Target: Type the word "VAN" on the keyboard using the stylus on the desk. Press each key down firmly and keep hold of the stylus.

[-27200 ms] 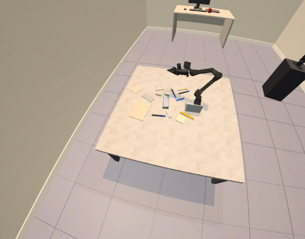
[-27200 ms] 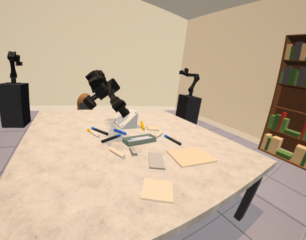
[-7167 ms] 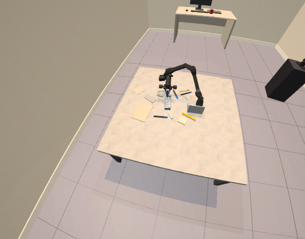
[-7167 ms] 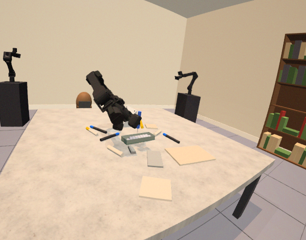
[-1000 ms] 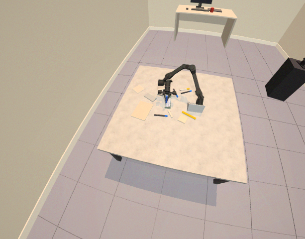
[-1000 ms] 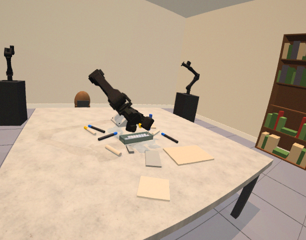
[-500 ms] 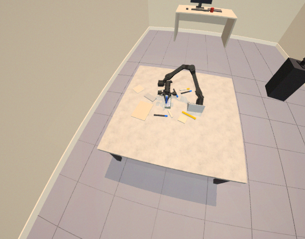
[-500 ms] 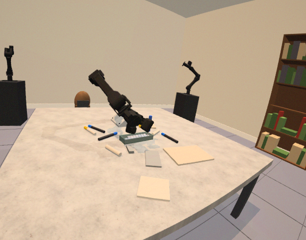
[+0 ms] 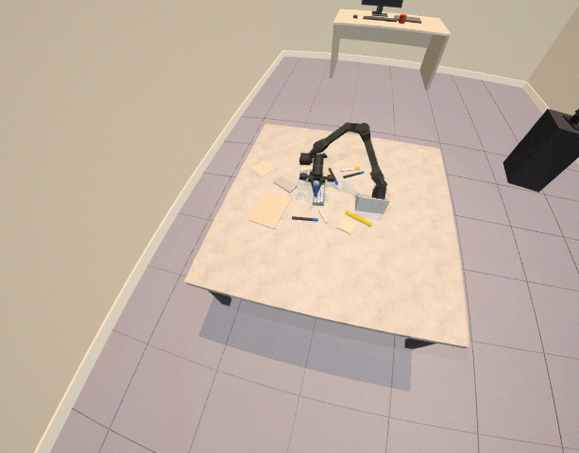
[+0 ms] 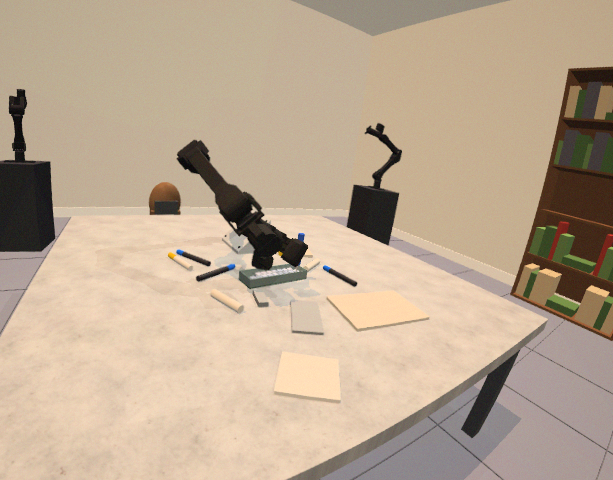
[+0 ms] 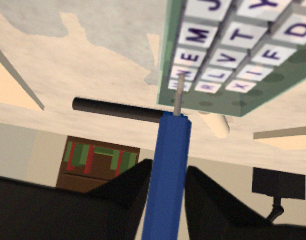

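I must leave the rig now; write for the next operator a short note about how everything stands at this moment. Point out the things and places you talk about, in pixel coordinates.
Gripper (image 9: 315,189) (image 11: 168,170): shut on the blue stylus with a thin grey metal tip (image 9: 315,190) (image 11: 168,170).
Place: the tip appears over the U and N keys of the green keyboard with white lettered keys (image 9: 318,200) (image 10: 272,276) (image 11: 200,60); contact is unclear.
Done: stylus grasped. The pictures show no typed letters.
Left: V, A, N, as far as I can tell; check what is typed first. Keep the stylus held.

The keyboard (image 11: 233,60) keys carry dark letters (capitals all): J, Y, M, T, D, E, V, F, N, L, I, R, X.
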`<state>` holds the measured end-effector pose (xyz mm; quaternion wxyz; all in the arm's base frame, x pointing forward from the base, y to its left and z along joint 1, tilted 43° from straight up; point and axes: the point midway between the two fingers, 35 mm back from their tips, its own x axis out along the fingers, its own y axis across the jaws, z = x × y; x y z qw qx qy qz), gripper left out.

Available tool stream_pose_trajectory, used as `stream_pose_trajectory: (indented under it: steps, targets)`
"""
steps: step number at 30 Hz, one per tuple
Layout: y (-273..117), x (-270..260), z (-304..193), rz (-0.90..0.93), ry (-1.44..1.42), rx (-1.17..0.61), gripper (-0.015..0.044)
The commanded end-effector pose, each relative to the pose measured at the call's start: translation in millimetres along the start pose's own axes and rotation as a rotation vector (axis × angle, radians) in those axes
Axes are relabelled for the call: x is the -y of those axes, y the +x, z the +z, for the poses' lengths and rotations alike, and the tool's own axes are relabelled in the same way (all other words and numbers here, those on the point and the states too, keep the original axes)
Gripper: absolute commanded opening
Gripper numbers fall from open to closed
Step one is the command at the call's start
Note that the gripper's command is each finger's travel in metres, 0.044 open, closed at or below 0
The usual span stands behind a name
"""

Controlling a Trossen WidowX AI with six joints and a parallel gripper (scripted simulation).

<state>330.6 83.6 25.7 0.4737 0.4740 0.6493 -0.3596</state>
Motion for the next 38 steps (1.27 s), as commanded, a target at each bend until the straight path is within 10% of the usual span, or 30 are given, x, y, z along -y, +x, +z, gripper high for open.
stream_pose_trajectory:
  steps: [1, 38]
  targets:
    - [2, 1, 2, -0.003, -0.003, 0.001, 0.0081]
    - [-14, 2, -29, -0.012, -0.001, 0.003, 0.0084]
